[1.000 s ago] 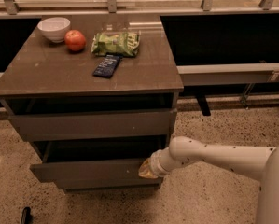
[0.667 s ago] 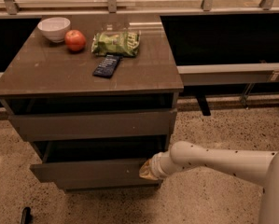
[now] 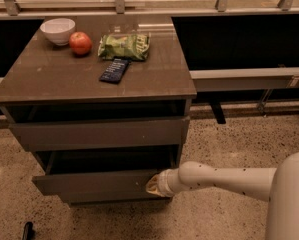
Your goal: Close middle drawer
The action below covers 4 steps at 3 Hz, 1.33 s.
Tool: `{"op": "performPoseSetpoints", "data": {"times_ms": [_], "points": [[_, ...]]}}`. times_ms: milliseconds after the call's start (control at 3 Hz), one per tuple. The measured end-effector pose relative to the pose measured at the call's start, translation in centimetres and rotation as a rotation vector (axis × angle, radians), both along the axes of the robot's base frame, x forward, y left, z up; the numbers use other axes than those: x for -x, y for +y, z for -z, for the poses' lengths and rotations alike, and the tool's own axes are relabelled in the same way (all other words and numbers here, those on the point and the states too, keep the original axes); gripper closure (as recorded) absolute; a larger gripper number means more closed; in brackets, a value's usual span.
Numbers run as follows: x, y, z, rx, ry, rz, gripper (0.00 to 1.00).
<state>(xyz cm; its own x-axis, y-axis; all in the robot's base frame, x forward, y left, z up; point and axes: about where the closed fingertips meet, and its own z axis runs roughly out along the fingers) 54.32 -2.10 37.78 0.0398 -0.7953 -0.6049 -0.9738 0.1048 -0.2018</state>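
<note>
The middle drawer (image 3: 94,182) is pulled out of the grey-brown cabinet (image 3: 89,79), and its dark interior (image 3: 109,161) shows above its flat front panel. My gripper (image 3: 155,185) is at the right end of that front panel, right against it, at the end of my white arm (image 3: 224,178) coming in from the right. The drawer above (image 3: 99,133) with the taller front is out a little too. The lowest drawer front (image 3: 109,197) sits just under the middle one.
On the cabinet top lie a white bowl (image 3: 58,30), a red apple (image 3: 80,43), a green chip bag (image 3: 125,46) and a dark blue packet (image 3: 114,70). A dark counter base and bench (image 3: 249,74) run to the right. Speckled floor (image 3: 224,139) lies around.
</note>
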Motion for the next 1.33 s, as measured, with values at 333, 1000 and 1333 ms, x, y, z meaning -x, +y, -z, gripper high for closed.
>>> {"op": "performPoseSetpoints", "data": {"times_ms": [333, 1000, 1333], "points": [[-1.5, 0.4, 0.1, -0.015, -0.045, 0.002, 1.00], [-5.0, 1.0, -0.6, -0.051, -0.111, -0.004, 1.00], [-5.5, 0.9, -0.6, -0.067, -0.109, -0.009, 1.00]]}}
